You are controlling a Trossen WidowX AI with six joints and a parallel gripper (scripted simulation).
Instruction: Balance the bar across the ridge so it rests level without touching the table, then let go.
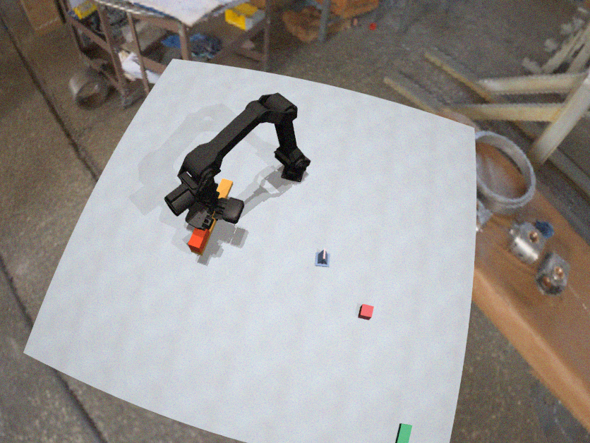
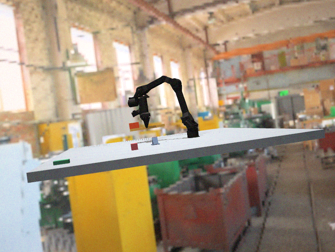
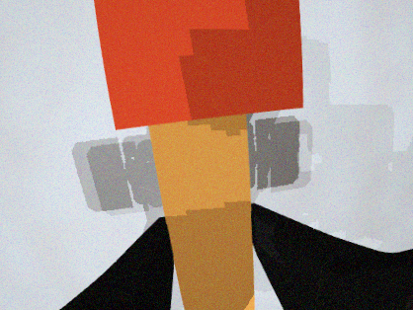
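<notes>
Orange and weighted at one end by a red block (image 1: 198, 240) (image 2: 134, 125) (image 3: 198, 59), the bar (image 1: 224, 187) (image 2: 158, 126) (image 3: 203, 173) is hanging above the bench (image 1: 286, 357) (image 2: 230, 135) (image 3: 40, 59), pinched in the gripper (image 1: 209, 220) (image 2: 146, 127) (image 3: 207, 219); carrying it level, off-centre toward the block, is probably suiting the blue ridge (image 1: 322, 259) (image 2: 154, 140). The arm (image 1: 233, 135) (image 2: 180, 97) is arching over, gripper pointing down.

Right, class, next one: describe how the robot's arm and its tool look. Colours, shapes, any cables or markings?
The arm is matt black all over, with slim, straight links between chunky, angular joints. The tool is black too, its fingers tapering to narrow tips. A rounded black block sticks out beside it. No cables or markings can be made out.
</notes>
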